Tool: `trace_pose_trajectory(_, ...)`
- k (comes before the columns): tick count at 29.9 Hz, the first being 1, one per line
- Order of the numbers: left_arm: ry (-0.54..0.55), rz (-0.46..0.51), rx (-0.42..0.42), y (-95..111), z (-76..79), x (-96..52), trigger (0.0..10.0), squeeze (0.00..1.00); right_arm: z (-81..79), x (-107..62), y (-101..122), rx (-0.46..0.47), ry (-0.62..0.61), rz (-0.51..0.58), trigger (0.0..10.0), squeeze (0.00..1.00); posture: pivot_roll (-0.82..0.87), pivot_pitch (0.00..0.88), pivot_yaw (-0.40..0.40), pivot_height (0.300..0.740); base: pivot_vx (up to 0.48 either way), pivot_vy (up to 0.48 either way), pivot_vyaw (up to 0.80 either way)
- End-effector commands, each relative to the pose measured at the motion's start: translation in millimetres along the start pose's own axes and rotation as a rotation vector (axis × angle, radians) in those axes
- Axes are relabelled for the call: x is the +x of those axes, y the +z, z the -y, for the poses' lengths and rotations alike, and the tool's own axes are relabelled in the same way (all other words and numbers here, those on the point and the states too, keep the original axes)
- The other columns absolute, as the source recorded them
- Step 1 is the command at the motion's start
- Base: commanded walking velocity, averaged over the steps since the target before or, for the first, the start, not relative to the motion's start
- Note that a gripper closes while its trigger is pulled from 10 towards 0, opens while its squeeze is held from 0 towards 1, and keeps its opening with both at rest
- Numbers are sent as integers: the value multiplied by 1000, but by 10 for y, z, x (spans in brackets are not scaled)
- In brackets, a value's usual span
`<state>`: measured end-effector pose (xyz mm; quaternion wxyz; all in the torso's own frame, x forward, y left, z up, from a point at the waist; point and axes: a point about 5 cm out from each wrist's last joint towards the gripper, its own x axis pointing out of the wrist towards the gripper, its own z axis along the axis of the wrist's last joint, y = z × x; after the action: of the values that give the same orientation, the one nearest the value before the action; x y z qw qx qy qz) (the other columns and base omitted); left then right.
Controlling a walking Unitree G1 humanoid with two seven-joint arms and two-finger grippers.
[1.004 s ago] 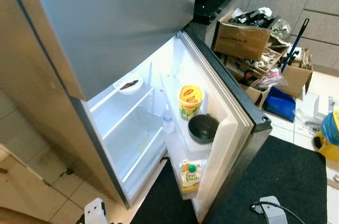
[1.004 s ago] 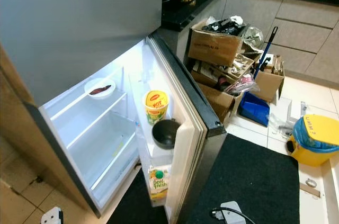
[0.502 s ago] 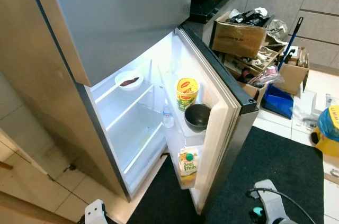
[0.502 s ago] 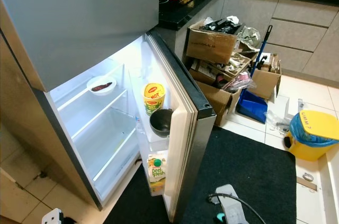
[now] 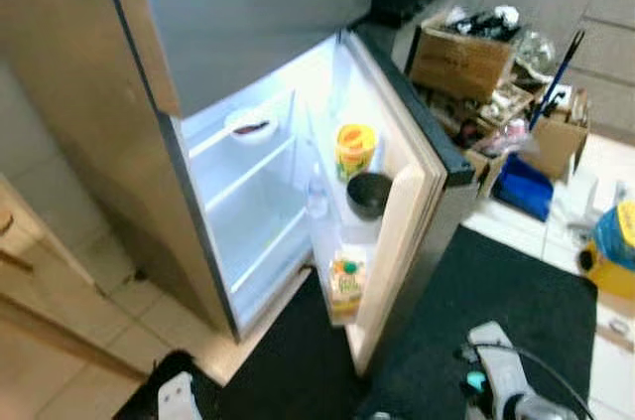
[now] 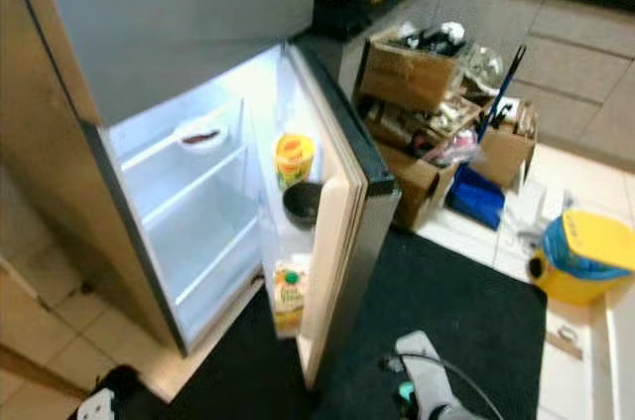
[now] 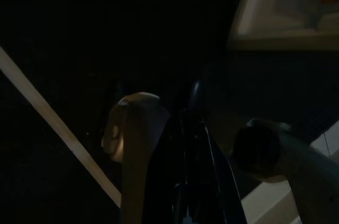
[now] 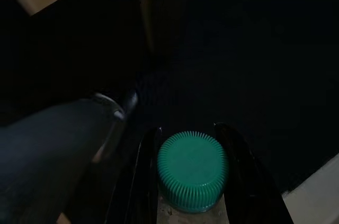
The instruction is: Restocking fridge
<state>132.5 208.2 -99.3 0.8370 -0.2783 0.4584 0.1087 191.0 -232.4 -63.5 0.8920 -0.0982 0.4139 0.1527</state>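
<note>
View: camera has pulled back from the open fridge (image 5: 268, 202), now blurred | Right pincer (image 8: 193, 181): clamped on green-capped bottle (image 8: 193, 168), low over dark mat (image 6: 466, 311) | Left pincer (image 7: 185, 181): together, idle | Meaning: bottle not yet shelved; approach needed.

Fridge (image 5: 260, 182) door open, lit; green-capped bottle (image 8: 193, 169) between right end effector fingers.

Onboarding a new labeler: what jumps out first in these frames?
The open fridge, lit and nearly bare: a small plate on its top shelf, a yellow cup-noodle tub, a dark bowl and a juice carton in the door racks. Right of it, overflowing cardboard boxes crowd the floor. The right hand grips a green-capped bottle.
</note>
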Motion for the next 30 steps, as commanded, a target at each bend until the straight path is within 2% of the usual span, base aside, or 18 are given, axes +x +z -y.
trace_pose_trajectory(1,14,11,3,17,-34,-11,10000,0,19,18,130,-36,23,49,10000,0,-76,0,-37,740,0,0,0)
trace_pose_trajectory(5,-3,14,26,29,-37,-15,10000,0,-10,39,253,-55,91,95,10000,0,-76,0,-36,740,0,0,0)
trace_pose_trajectory(11,1,13,45,27,-47,-19,10000,0,-102,66,563,-118,300,195,10000,0,-77,0,-38,740,0,-431,0)
trace_pose_trajectory(14,8,16,31,23,-49,-19,10000,0,-123,64,618,-144,347,210,10000,0,-77,0,-38,740,0,-461,0)
trace_pose_trajectory(15,7,16,25,19,-44,-18,10000,0,-152,59,685,-204,414,213,10000,0,-77,0,-38,740,0,0,0)
trace_pose_trajectory(17,7,16,25,17,-43,-17,10000,0,-161,57,699,-226,433,210,10000,0,-77,0,-38,740,0,0,0)
trace_pose_trajectory(19,6,16,19,14,-40,-16,10000,0,-203,40,733,-308,526,194,10000,0,-77,0,-38,740,0,0,0)
trace_pose_trajectory(27,-2,17,11,15,-32,-14,10000,0,-246,-8,885,-390,667,221,10000,0,-77,0,-38,740,0,0,0)
trace_pose_trajectory(30,-5,17,11,19,-24,-11,10000,0,-272,-54,1062,-440,745,270,10000,0,-77,0,-38,740,0,0,0)
